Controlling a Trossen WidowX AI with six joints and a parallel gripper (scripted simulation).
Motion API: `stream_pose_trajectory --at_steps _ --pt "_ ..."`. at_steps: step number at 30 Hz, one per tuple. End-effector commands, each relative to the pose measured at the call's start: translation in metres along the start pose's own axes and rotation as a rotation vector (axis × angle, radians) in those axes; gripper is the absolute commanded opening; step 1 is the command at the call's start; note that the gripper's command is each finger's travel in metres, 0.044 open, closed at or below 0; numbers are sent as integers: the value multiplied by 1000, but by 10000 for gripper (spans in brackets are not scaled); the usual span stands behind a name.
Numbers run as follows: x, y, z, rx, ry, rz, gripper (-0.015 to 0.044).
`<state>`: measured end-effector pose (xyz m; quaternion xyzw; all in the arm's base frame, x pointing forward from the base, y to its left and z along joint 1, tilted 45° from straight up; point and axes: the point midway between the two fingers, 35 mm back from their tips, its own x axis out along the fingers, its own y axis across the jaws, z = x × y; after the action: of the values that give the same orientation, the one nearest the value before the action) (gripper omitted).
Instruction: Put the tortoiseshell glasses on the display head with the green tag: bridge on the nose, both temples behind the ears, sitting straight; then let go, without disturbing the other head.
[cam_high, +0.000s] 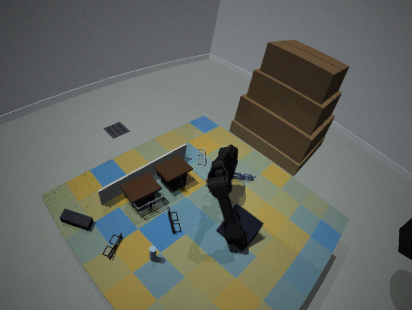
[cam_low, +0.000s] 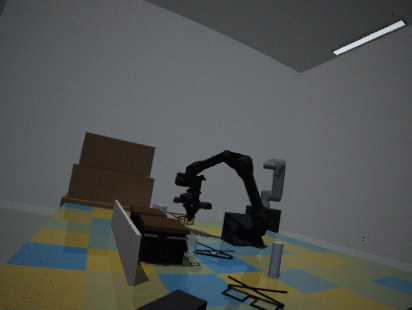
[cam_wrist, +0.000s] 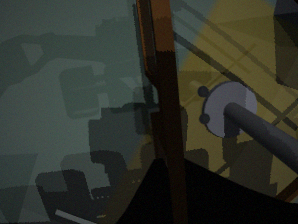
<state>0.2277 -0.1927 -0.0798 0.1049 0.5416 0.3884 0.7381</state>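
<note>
The tortoiseshell glasses (cam_wrist: 160, 96) are held in the nearly closed claw (cam_low: 189, 216), their brown frame running lengthwise up the wrist view, carried beside the benches (cam_high: 173, 169); no display head can be made out

Arm on the checkered mat, tables and scattered glasses around it

The black robot arm (cam_high: 227, 200) stands on the checkered floor mat (cam_high: 295, 235), reaching toward two brown-topped small tables (cam_high: 157, 179) set side by side before a low white panel (cam_high: 142, 172). Stacked cardboard boxes (cam_high: 292, 102) lie behind the mat. A small white cylinder (cam_high: 153, 251) stands near the front, between black-framed glasses (cam_high: 113, 245) and the arm's base.
</note>
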Motion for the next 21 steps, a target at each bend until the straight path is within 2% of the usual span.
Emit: stream_pose_trajectory --at_steps 1,21 --pt "1 4 4 3 -4 3 0" --pt "1 13 21 2 -5 4 0"
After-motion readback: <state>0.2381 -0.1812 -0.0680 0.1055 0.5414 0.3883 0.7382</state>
